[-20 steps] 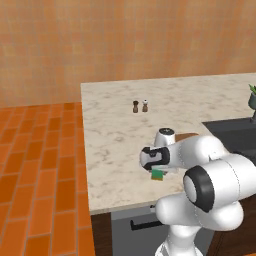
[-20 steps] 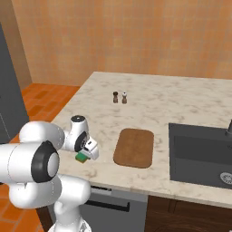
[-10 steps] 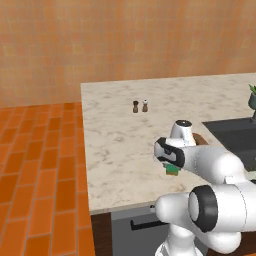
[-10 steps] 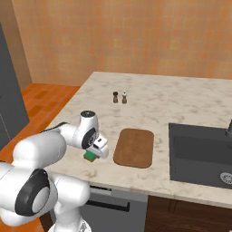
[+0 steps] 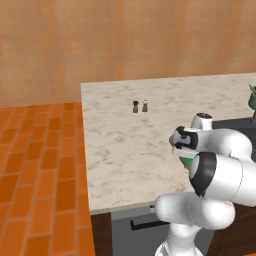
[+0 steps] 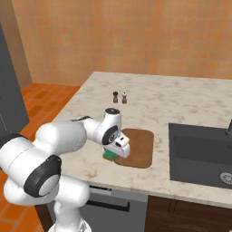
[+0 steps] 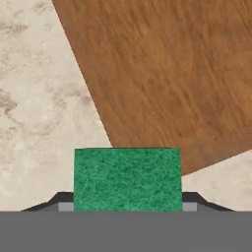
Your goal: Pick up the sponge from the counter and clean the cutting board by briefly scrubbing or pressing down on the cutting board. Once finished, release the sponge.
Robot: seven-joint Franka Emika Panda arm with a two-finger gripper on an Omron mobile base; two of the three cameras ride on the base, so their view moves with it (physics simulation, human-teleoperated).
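Carried across the counter (image 6: 90, 113) toward the cutting board (image 6: 138, 147): gripper (image 6: 113, 154) clamped on the sponge (image 6: 108, 155), green block pinched between the two dark tips in the hand view (image 7: 127, 178). Now held at the board's near left corner, overlapping its edge in the right base view, brown wood (image 7: 167, 74) spread ahead of the sponge in the hand view. Cannot tell whether lifted clear of the counter or brushing it.

Compared with a second ago: then well left of the board, over bare stone; half a second ago, just beside the board's left edge; now at the corner itself. Board, the two shakers (image 6: 119, 97) behind it and the sink (image 6: 199, 154) to its right unchanged.

Pickup judged done, travel nearly so. Remaining: shift further over the wood, press down or scrub, then let go.
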